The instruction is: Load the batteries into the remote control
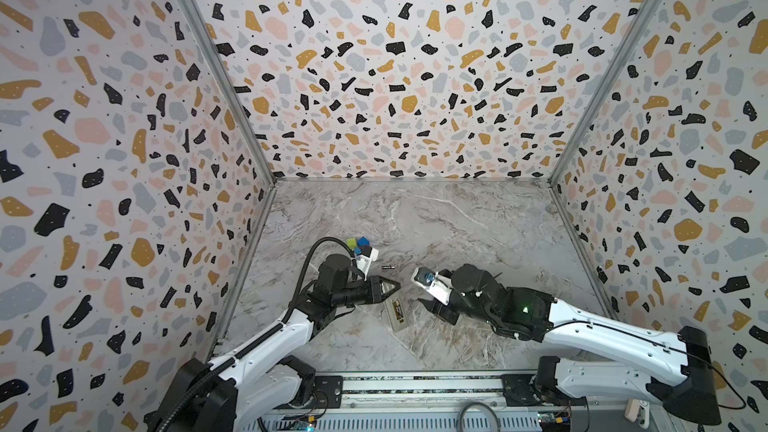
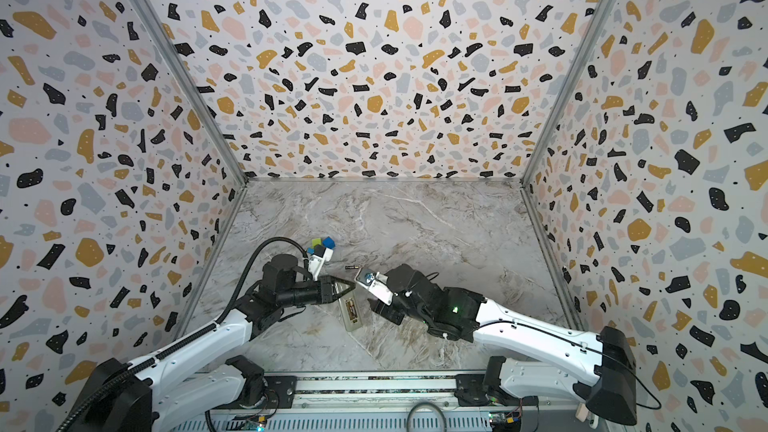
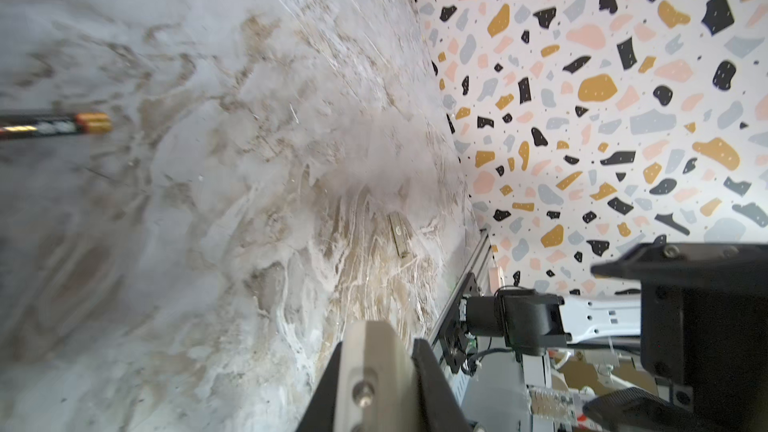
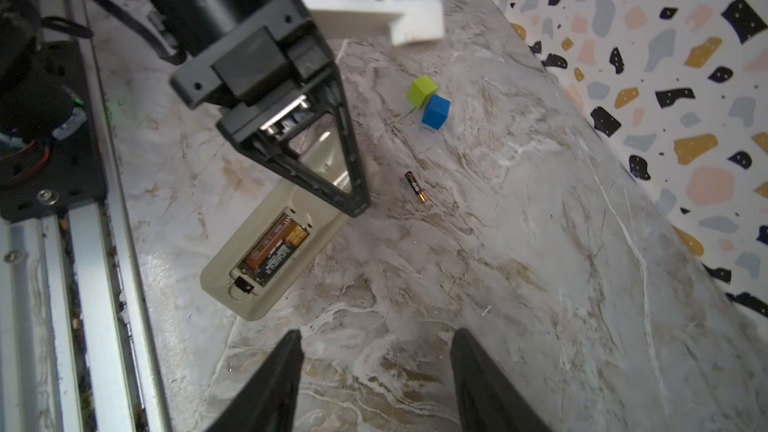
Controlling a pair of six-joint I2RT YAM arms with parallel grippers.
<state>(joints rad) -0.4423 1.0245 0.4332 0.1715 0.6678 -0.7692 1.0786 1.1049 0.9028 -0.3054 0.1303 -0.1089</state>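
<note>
Counts: one remote [image 4: 274, 251], held back-up above the marble table [image 4: 519, 263] by the left gripper with its battery bay [image 4: 272, 253] open. One battery is sitting in the bay [image 4: 286, 238], filling one slot; a second dark cylinder seems to be lying alongside it, but I cannot tell for certain. One loose battery [image 4: 416, 187] is lying on the table. Two cubes: one green cube [image 4: 422, 91] and one blue cube [image 4: 436, 111], touching each other.

Taking the remote as landmark: in both top views its long axis is running from the near rail toward the back wall, tilted slightly left at the far end [image 1: 395, 312] [image 2: 350, 311]. The bay is sitting in the half nearer the rail. The loose battery is lying beyond the remote's far end, apart from it, long axis roughly crosswise to the remote [image 1: 388, 268] [image 2: 351, 268]. The cubes are lying farther back and to the left of the remote [image 1: 358, 243].

The left gripper [image 1: 392, 285] is holding the remote's far end, jaws closed on it. The right gripper [image 4: 374, 367] is sitting just right of the remote, its fingers [image 4: 274, 384] spread apart, empty, tips pointing toward the remote's bay end.
</note>
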